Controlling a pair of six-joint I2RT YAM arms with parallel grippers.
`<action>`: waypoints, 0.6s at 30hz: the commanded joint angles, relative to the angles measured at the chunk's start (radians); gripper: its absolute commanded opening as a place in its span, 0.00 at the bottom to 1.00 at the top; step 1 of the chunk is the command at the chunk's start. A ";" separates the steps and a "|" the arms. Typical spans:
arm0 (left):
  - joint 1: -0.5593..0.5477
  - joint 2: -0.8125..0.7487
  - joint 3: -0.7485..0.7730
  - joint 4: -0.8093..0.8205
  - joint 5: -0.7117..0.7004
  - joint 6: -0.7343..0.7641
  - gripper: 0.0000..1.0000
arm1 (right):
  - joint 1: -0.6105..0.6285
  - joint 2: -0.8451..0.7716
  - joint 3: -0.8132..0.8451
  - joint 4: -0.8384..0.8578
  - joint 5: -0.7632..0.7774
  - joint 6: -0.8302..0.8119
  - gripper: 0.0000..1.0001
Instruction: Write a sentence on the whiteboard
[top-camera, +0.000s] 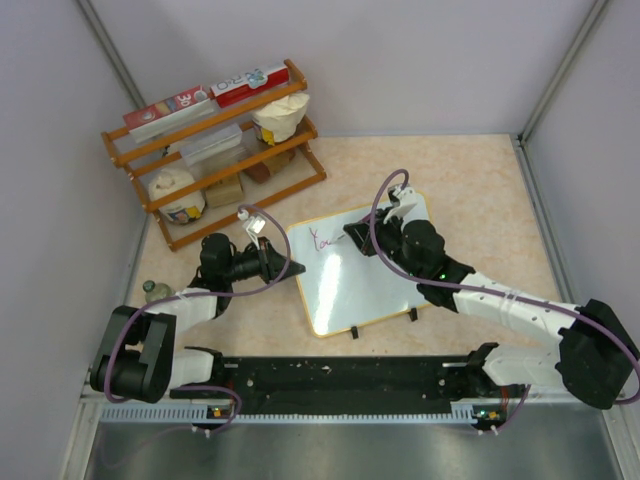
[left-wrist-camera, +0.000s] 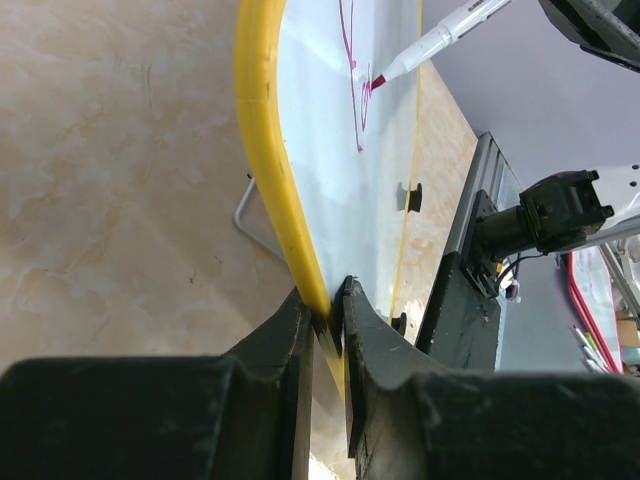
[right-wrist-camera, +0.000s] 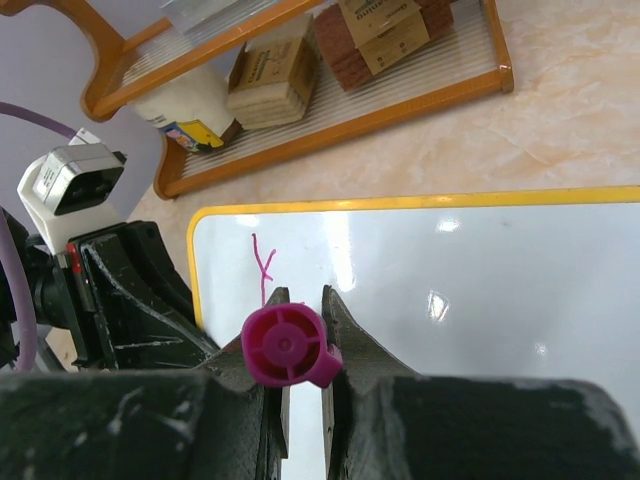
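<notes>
The whiteboard (top-camera: 365, 285) lies in the middle of the table, white with a yellow rim. It also shows in the left wrist view (left-wrist-camera: 340, 190) and the right wrist view (right-wrist-camera: 480, 290). My left gripper (top-camera: 283, 265) is shut on the board's left rim (left-wrist-camera: 328, 305). My right gripper (top-camera: 355, 238) is shut on a magenta marker (right-wrist-camera: 285, 345) and holds it over the board's upper left part. The marker tip (left-wrist-camera: 378, 80) touches the board beside pink writing (top-camera: 322, 240). A pink "Y" (right-wrist-camera: 263, 265) shows just ahead of the right fingers.
A wooden three-shelf rack (top-camera: 215, 150) with boxes and bags stands at the back left. A small bottle (top-camera: 150, 290) sits by the left wall. Two black clips (top-camera: 353, 333) sit on the board's near edge. A black rail (top-camera: 340, 385) runs along the near table edge.
</notes>
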 joint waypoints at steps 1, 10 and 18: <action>-0.002 0.002 0.008 0.007 -0.032 0.082 0.00 | -0.009 -0.001 0.043 -0.002 0.073 -0.021 0.00; -0.002 0.002 0.008 0.007 -0.032 0.082 0.00 | -0.007 0.002 0.057 0.002 0.084 -0.013 0.00; -0.002 0.001 0.009 0.006 -0.032 0.082 0.00 | -0.007 0.001 0.040 -0.009 0.051 -0.018 0.00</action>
